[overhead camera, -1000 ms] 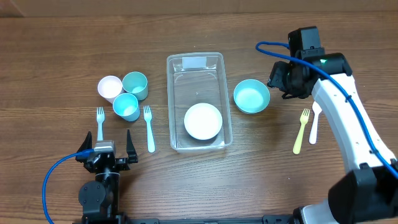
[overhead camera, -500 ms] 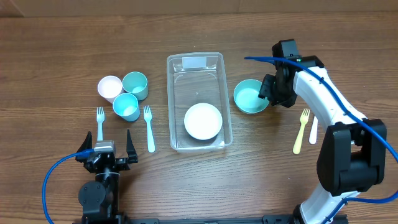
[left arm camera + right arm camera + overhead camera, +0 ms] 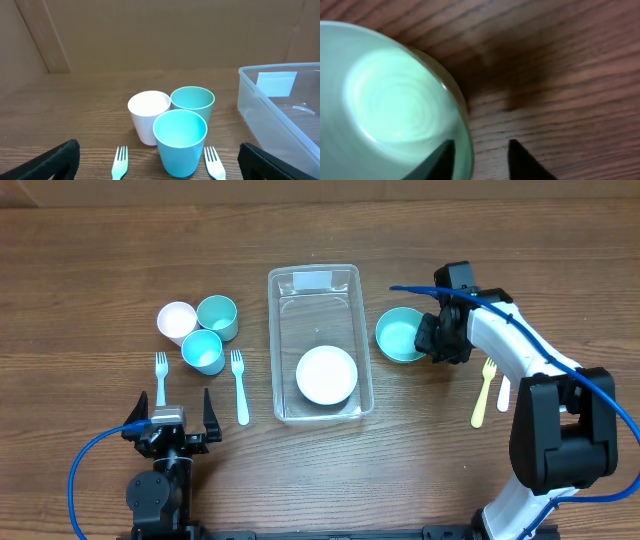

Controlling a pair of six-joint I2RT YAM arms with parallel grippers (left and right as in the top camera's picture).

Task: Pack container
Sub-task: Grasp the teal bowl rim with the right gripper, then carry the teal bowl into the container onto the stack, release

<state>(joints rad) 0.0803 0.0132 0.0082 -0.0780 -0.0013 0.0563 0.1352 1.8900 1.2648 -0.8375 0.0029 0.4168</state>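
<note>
The right gripper [image 3: 479,156] stands open at the edge of the teal bowl [image 3: 385,100]. One finger is inside the bowl and the other is outside over the wood, so the rim lies between them. The jaws are not closed on it yet. This bowl is therefore not packed.

On the far side of the bowl from this gripper, just beside it, lies the container [image 3: 277,330]. It is a clear rectangular bin with rounded corners, and a pale label [image 3: 313,279] sits at its far end. One white bowl [image 3: 326,374] rests inside, in the half away from the label, and the rest of the floor is bare. So one piece appears to be packed and much is left.

On the other side of this gripper, near it, a yellow fork [image 3: 484,390] and a white fork [image 3: 505,386] lie on the table. Beyond the container, well apart from it, stand a white cup [image 3: 177,319] and two teal cups [image 3: 217,314] in a tight group, with two pale forks [image 3: 239,385] close by. Just in front of these forks the left gripper [image 3: 175,408] rests with its jaws wide apart and holds nothing.
</note>
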